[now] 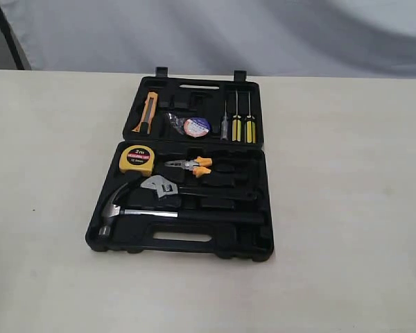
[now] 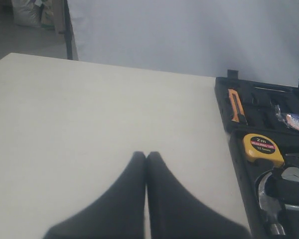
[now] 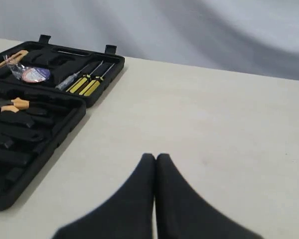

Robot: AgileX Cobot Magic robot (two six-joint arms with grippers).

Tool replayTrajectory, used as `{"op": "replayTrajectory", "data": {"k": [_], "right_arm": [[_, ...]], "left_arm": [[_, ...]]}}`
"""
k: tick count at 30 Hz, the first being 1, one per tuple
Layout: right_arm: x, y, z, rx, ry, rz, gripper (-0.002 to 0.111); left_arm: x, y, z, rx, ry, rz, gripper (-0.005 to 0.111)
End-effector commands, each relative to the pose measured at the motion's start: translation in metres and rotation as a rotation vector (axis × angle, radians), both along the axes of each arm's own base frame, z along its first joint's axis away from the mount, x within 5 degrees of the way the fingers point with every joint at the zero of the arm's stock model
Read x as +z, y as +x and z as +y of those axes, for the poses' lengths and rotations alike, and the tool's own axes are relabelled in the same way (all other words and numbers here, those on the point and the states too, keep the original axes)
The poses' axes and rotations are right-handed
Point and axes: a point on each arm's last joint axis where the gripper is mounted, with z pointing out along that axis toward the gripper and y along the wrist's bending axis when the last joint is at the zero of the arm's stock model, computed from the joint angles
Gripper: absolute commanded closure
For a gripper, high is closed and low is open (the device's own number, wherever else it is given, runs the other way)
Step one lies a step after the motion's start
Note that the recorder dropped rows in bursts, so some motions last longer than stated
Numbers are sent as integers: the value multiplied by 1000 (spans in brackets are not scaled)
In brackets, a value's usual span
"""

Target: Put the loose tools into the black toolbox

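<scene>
The black toolbox (image 1: 260, 239) lies open in the middle of the table. In its near half rest the steel claw hammer (image 1: 135, 211) and, just behind it, the silver adjustable wrench (image 1: 163, 187). The clear-wrapped tape roll (image 1: 193, 126) sits in the far half. Neither arm shows in the exterior view. My left gripper (image 2: 146, 155) is shut and empty over bare table, to the left of the toolbox (image 2: 224, 107). My right gripper (image 3: 155, 157) is shut and empty over bare table, to the right of the toolbox (image 3: 65, 129).
A yellow tape measure (image 1: 136, 159) and orange-handled pliers (image 1: 192, 165) lie in the near half. An orange utility knife (image 1: 146, 112) and yellow-handled screwdrivers (image 1: 243, 123) fill the far half. Grey cloth hangs behind the table (image 1: 347, 208).
</scene>
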Motion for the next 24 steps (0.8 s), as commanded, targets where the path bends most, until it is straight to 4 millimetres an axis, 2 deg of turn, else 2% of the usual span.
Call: {"op": "replayTrajectory", "data": {"k": [1, 7, 15, 24], "right_arm": [[-1, 0, 0, 0, -13, 4, 108], [-1, 0, -1, -8, -13, 4, 108], [-1, -1, -7, -134, 8, 6, 108], [-1, -1, -7, -143, 7, 4, 108]], "left_arm": [[-1, -2, 0, 1, -27, -5, 105], [-1, -2, 0, 1, -27, -5, 105], [-1, -2, 0, 1, -27, -5, 105], [-1, -2, 0, 1, -27, -5, 105]]}}
